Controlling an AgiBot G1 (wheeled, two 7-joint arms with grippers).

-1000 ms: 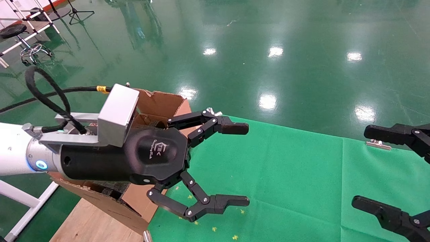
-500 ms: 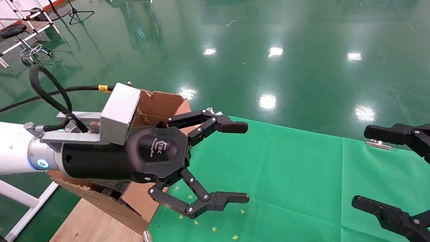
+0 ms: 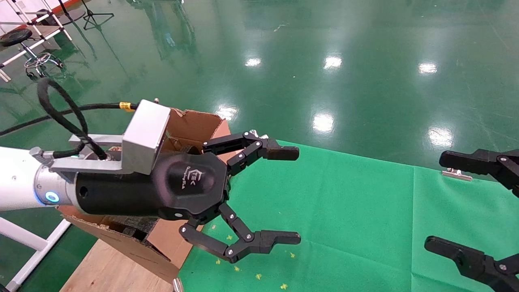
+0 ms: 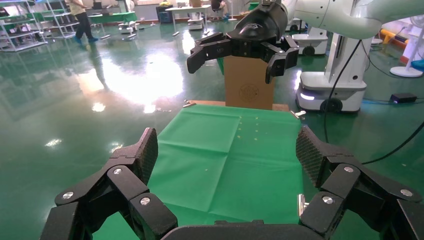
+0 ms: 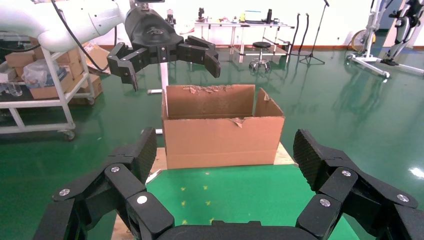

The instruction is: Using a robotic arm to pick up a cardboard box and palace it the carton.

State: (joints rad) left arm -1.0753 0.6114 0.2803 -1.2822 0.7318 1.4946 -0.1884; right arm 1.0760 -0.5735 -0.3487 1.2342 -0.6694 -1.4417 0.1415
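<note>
The robotic arm is my left arm, white and silver with a black wrist. Its gripper [image 3: 298,196] is open and empty, held above the green cloth beside the carton [image 3: 194,125]. The carton is large and brown with torn flaps and stands at the table's left end, partly hidden behind the arm. It shows whole in the right wrist view [image 5: 220,140]. The small cardboard box is visible in the left wrist view, at the far end of the table. My right gripper [image 3: 436,200] is open and empty at the right edge. Nothing lies between the left gripper's [image 4: 228,152] or the right gripper's [image 5: 226,152] jaws.
A green cloth [image 3: 344,202] covers the table and bears only small yellow marks. The carton stands on a wooden board [image 3: 105,267]. A metal clip [image 3: 456,174] holds the cloth at the far edge. A stool and stands [image 3: 20,36] are on the floor far left.
</note>
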